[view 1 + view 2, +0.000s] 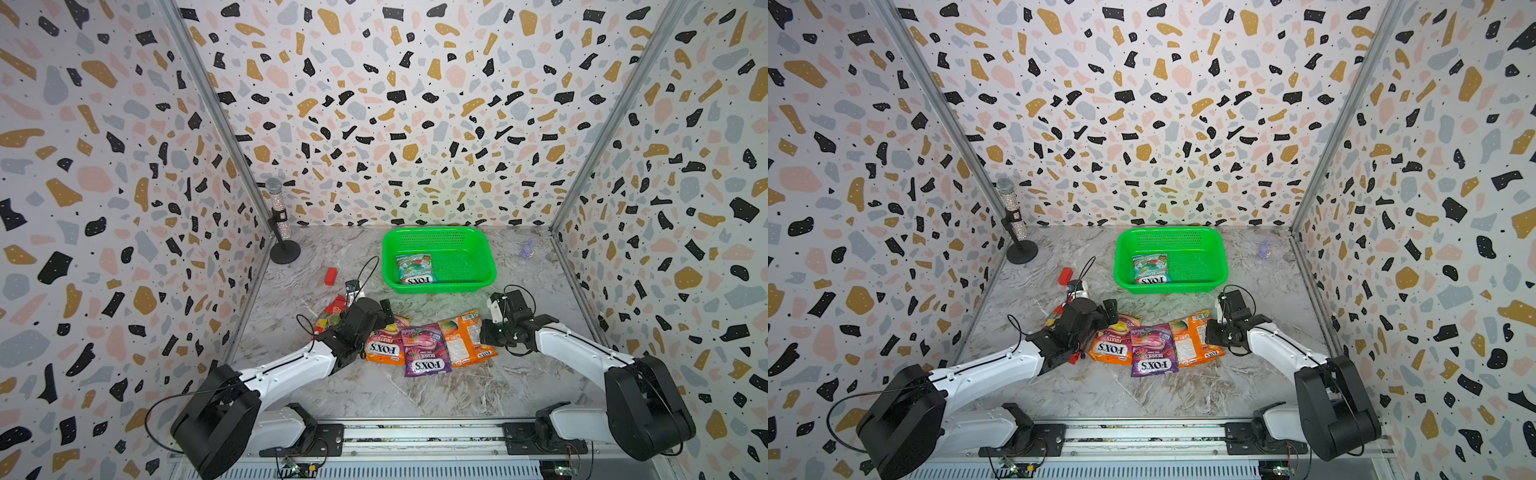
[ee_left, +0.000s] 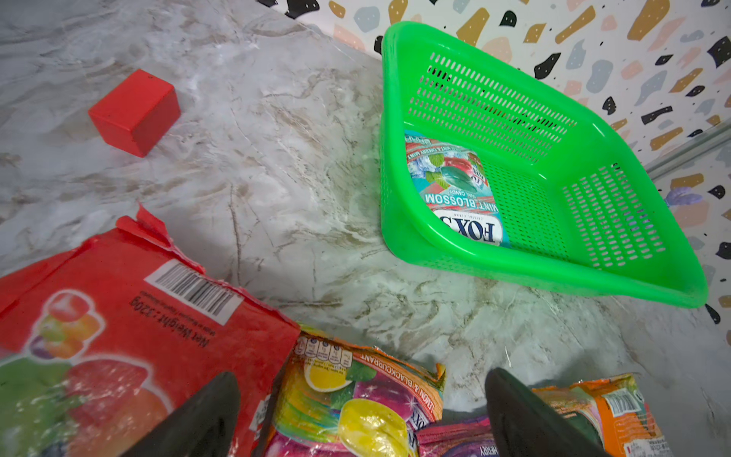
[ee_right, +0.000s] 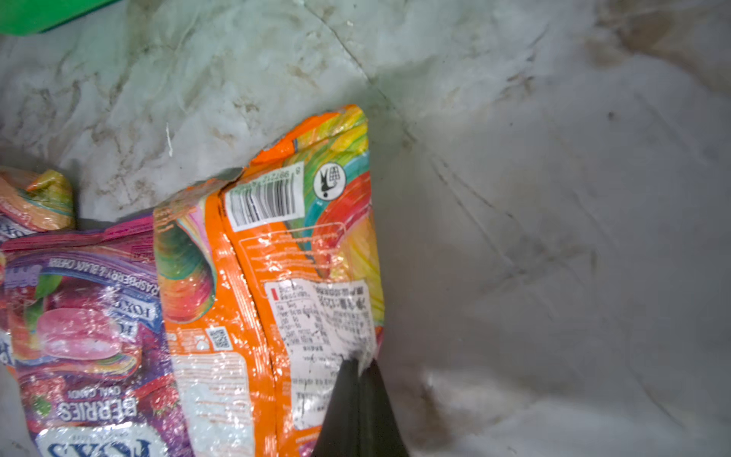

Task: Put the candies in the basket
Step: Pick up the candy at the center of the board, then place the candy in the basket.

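On the table [image 3: 553, 198], right jaws pinch the orange bag [image 3: 277, 257].

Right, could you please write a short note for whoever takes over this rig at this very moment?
Left tool: open, over the glossy orange-yellow candy bag, holding nothing.
Right tool: shut on the edge of the glossy orange candy bag, not yet lifted.
Done: the flat teal candy bag lies in the bright green perforated plastic basket.
Left: those two, the glossy purple candy bag between them and the large red candy bag, all outside the basket.
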Controlling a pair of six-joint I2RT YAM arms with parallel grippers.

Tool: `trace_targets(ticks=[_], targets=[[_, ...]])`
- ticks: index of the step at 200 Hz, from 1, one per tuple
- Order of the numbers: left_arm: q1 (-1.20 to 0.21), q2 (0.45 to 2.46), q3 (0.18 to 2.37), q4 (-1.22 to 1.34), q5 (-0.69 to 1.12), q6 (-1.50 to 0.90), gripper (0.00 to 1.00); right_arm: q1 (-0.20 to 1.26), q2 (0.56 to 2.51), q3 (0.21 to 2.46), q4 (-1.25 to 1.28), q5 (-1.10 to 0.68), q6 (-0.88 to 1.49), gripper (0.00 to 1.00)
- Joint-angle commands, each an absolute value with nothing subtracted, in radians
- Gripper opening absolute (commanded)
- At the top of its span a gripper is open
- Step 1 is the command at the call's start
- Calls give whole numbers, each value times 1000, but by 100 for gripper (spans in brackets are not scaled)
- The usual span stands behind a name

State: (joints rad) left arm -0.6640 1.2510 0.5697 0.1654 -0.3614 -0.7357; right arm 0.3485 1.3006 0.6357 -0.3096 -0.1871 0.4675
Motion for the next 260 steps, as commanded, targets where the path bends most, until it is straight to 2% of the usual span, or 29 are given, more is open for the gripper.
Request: trace_targets(ticks=[1,33,79,139,177,260], targets=[[-663,1249,603,209,-307,-707,100,352,1257,690,-369,-193,453,0],[-663,1260,600,215,-315,-725,100,353,1179,697,-337,-364,453,0],[-663,1248,590,196,-365,-766,100,353,1079,834,-508,-334,459,0],[-663,1183,552,179,-452,-804,100,351,1078,1063,-605,-358,470,0],[-663,1178,548,176,-459,-811,100,351,1184,1240,-627,-314,454,0],[-663,1178,555,178,-439,-805,100,348,1561,1635,-673,-152,419,0]])
